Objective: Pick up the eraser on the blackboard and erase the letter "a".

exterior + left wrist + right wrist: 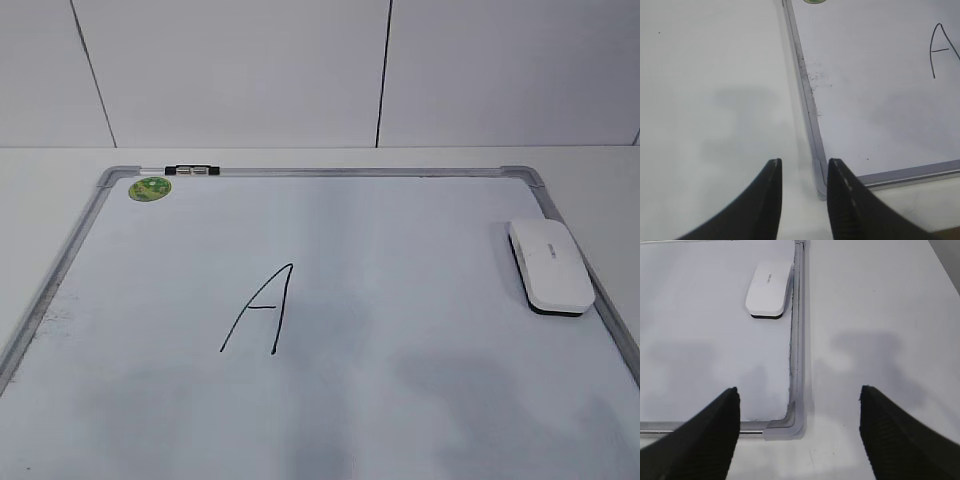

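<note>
The white eraser [550, 265] lies flat near the right edge of the blackboard [420, 330], close to its far right corner. It also shows in the right wrist view [768, 290]. A tall capital "A" [265, 307] in black marker stands left of the board's middle; part of it shows in the left wrist view [940, 50]. No small lowercase "a" shows in any view. My left gripper [802, 165] is open with a narrow gap, empty, above the board's near left corner. My right gripper [799, 392] is wide open, empty, above the near right corner. Neither gripper shows in the exterior view.
A round green sticker [150, 188] sits in the board's far left corner. A small black and white clip [192, 171] sits on the far frame. Grey smudges mark the board's left edge [817, 80]. White table surrounds the board; a white wall stands behind.
</note>
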Robot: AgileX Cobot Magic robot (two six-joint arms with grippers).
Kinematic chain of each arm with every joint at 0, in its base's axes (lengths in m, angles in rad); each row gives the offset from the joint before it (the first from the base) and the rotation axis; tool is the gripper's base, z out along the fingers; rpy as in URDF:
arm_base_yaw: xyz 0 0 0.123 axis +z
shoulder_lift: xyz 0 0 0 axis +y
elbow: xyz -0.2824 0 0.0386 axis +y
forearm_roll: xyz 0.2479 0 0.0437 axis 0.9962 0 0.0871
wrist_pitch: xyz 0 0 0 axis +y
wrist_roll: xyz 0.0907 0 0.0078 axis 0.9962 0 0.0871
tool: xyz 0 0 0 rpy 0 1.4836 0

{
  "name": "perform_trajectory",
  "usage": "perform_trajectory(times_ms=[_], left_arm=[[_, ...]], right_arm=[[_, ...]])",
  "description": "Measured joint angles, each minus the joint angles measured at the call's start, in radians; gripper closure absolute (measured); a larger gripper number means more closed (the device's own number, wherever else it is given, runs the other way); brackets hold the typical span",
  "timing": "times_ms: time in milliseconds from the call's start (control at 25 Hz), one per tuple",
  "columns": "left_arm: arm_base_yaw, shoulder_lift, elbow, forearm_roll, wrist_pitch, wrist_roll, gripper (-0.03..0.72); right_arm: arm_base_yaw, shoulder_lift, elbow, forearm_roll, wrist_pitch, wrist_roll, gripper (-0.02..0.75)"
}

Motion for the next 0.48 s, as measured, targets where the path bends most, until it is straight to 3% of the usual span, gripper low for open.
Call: perform_trajectory(times_ms=[480], left_arm=[[0.0, 0.0, 0.0, 0.0, 0.0, 0.0, 0.454]], right_arm=[[0.0, 0.0, 0.0, 0.0, -0.002, -0.002, 0.146]])
